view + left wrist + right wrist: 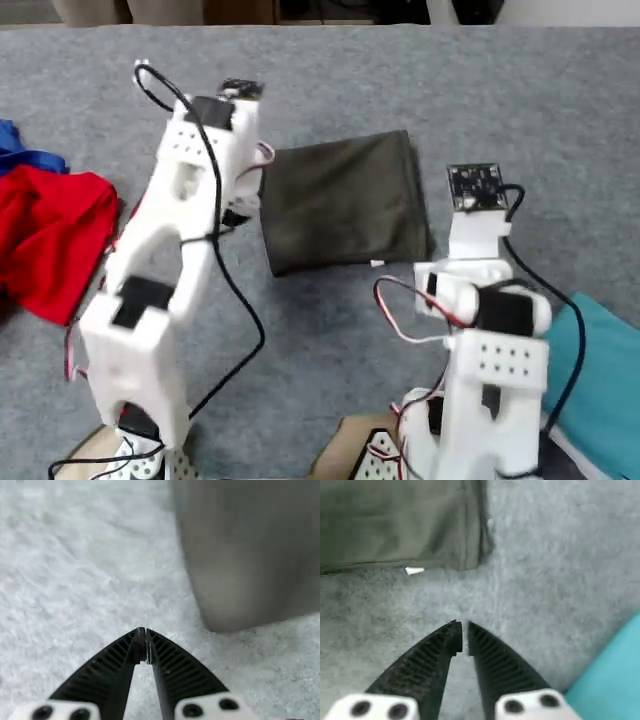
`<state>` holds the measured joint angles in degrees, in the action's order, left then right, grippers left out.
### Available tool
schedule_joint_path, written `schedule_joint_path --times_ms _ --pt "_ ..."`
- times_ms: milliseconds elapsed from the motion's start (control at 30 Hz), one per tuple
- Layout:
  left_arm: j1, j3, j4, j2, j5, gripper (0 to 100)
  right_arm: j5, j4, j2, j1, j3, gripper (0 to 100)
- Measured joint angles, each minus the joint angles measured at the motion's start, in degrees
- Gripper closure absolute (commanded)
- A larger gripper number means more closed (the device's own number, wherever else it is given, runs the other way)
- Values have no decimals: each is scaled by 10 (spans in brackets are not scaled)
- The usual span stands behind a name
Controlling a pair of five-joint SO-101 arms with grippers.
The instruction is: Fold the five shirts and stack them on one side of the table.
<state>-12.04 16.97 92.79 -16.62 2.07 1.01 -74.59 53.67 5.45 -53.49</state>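
The folded olive shirt (345, 200) is lying mid-table. Your left gripper (141, 642) is sitting pinched together, empty, at its 9 o'clock; your right gripper (462, 635), at 5 o'clock, is looking closed too, perhaps a hair apart.

No word, number or sign can be read anywhere. A small white tag (415, 570) pokes out from the hem of the folded olive shirt (395, 525) (any print on it is too small to tell). The circuit board (476, 186) on the right arm's wrist shows tiny markings that cannot be read.
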Motion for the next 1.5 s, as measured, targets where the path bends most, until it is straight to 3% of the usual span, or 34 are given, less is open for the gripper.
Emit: schedule_joint_path --times_ms 300,500,967,1500 --pt "46 -317 -330 161 37 980 188 2 -244 -28 142 856" --pt "76 -455 -516 164 5 980 313 4 -392 -69 237 666" --pt "76 -462 -559 127 5 980 411 6 -639 -107 391 562" --pt "76 -455 -559 118 5 980 501 46 -680 -142 441 562"
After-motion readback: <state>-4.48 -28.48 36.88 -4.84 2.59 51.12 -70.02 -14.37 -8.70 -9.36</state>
